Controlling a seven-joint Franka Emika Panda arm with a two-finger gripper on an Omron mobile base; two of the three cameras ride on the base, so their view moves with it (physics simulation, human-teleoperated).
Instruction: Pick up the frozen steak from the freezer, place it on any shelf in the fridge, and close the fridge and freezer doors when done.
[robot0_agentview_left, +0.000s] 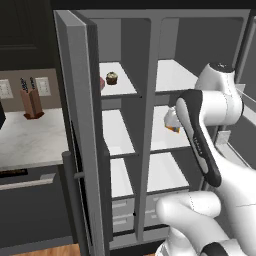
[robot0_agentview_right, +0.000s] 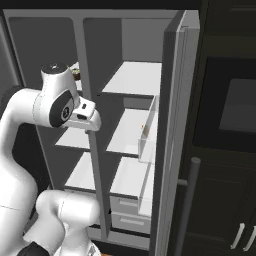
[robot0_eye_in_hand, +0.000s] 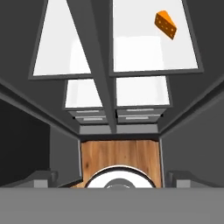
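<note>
- Grey side-by-side unit, two doors swung open: left door (robot0_agentview_left: 80, 125), right door (robot0_agentview_right: 172, 130).
- One frozen steak (robot0_agentview_left: 102, 83), a pinkish sliver past the left door's edge, on the freezer (robot0_agentview_left: 120, 115) top shelf beside one brown cupcake (robot0_agentview_left: 111, 78).
- One orange wedge (robot0_eye_in_hand: 166, 24) on a fridge (robot0_agentview_left: 175, 120) shelf.
- Hand: fingertips unseen; whether clenched or released, cannot tell.
- One knife block (robot0_agentview_left: 32, 102) on the marble surface (robot0_agentview_left: 25, 140).

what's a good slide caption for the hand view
Looking down into the open fridge: orange wedge on a white shelf.
</note>
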